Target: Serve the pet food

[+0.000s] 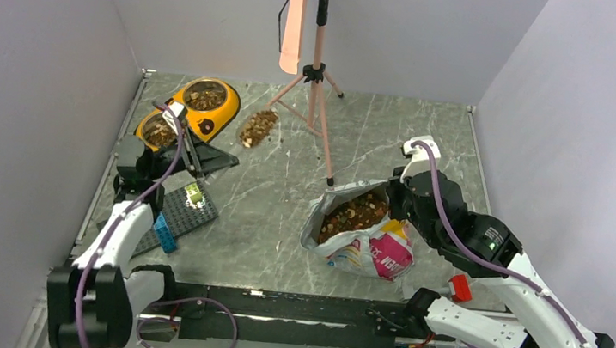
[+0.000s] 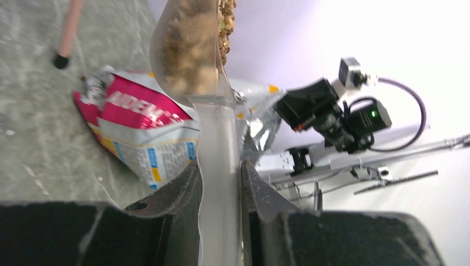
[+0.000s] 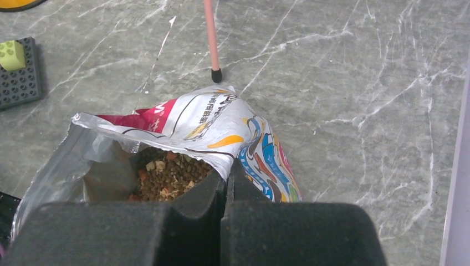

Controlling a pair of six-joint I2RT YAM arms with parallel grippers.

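The pet food shows as brown kibble in a clear scoop [image 1: 258,127] [image 2: 188,50]. My left gripper [image 1: 221,158] [image 2: 220,166] is shut on the scoop's handle and holds it above the table, just right of the yellow double dish [image 1: 226,114]. Both steel bowls hold kibble [image 1: 205,96]. More kibble [image 1: 354,213] [image 3: 166,177] fills the open printed bag [image 1: 378,252] [image 3: 221,124] [image 2: 138,127], which stands upright. My right gripper [image 1: 396,192] [image 3: 227,166] is shut on the bag's upper rim and keeps its mouth open.
A pink tripod [image 1: 317,97] stands at the back middle; one foot [image 3: 216,72] rests just beyond the bag. A grey baseplate [image 1: 188,213] with a green brick [image 3: 11,55] and a blue brick [image 1: 164,232] lies at the front left. Walls close in left and right.
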